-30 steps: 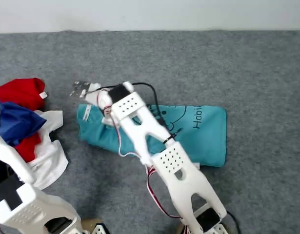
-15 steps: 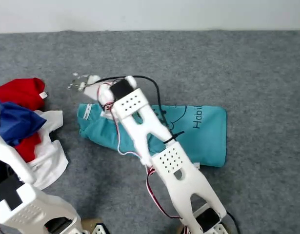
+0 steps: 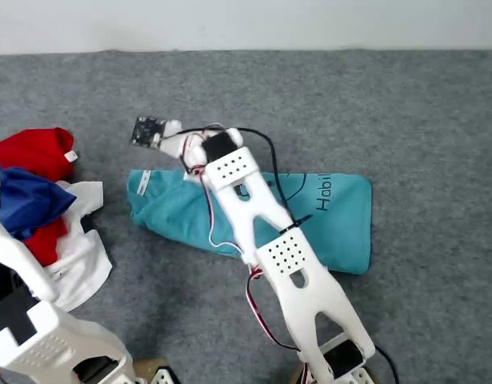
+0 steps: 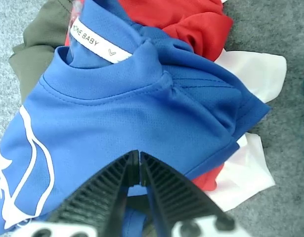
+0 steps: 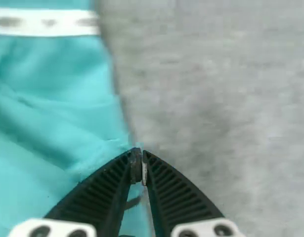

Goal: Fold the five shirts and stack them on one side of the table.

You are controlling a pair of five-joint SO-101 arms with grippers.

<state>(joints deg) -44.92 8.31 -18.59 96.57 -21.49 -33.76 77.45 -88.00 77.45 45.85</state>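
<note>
At mid-table, the teal shirt (image 3: 334, 216) lies folded into a long band, both arms' jaws pressed together.

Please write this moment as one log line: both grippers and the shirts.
left gripper: shut, over blue shirt on pile | right gripper: shut, at teal shirt edge | stack: not yet started
</note>
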